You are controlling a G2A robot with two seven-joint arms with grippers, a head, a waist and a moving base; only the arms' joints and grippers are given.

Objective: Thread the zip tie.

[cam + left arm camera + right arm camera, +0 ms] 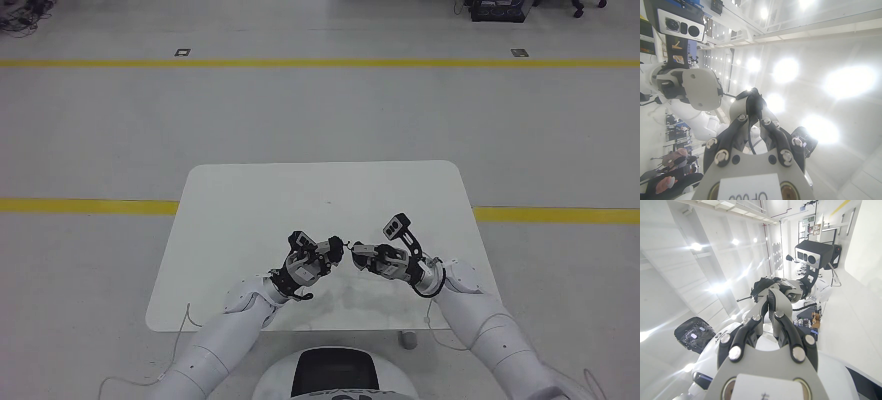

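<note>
Both arms are hovering over the worktop (250,200), near the middle of its front edge, with the grippers pointing at each other and nearly touching. The left gripper (753,103) is clenching the black zip tie (745,299), with a stretch of strap trailing back between its fingers toward the palm. The right gripper (769,298) is pinching it too, jaws closed tight, and a thin bit is poking out past the fingertips. I honestly can't tell which end is the head, it's too small.

What I'm worrying about is that the free bit is looking floppy. If the tip is coming in even slightly off-angle, it's probably bending past the slot instead of feeding in. A twisted strap would be jamming as well. And with such a skinny thing pinched flat, any sideways push is risking it pivoting or slipping out of the pads and ending up on the worktop.
</note>
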